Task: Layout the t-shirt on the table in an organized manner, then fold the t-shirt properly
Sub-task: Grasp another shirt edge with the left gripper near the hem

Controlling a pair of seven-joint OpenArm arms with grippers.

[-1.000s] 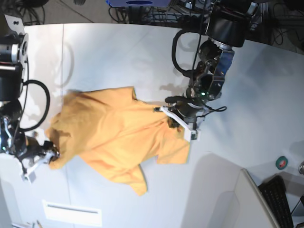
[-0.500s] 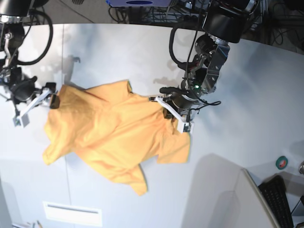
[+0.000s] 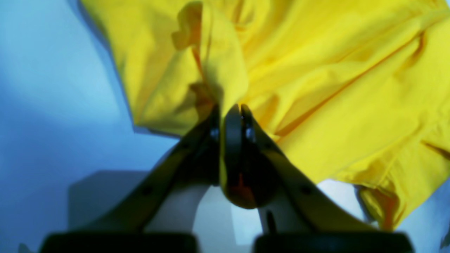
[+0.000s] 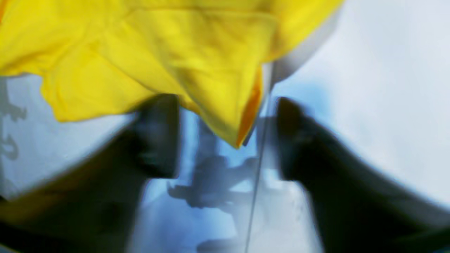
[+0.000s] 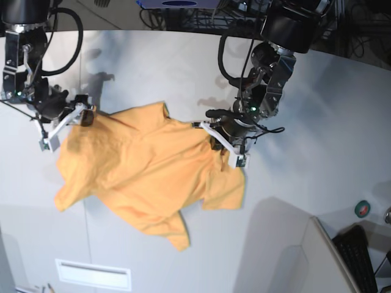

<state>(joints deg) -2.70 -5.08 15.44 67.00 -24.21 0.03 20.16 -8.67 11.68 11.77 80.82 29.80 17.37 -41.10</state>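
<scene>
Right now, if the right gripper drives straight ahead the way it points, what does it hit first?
The t-shirt. In the right wrist view the right gripper has its jaws apart, with a corner of the yellow cloth hanging into the gap just ahead. Whether it would also touch the table is unclear; the frame is blurred.

green tape roll (image 5: 363,208) at the right edge of the base view, small and round. just right of it, a metal bit (image 5: 388,215) cut off by the frame, cannot tell what it is. black keyboard (image 5: 359,256) in the bottom right corner, tilted, partly behind a pale grey panel (image 5: 293,259) with a slanted upper edge. white rectangular label or plate (image 5: 93,273) low on the left. blue item (image 5: 179,3) at the top edge, cropped. tangle of dark cables (image 5: 201,21) along the top, behind the far edge. more cables (image 5: 360,39) top right. wrist views show nothing else.
</scene>
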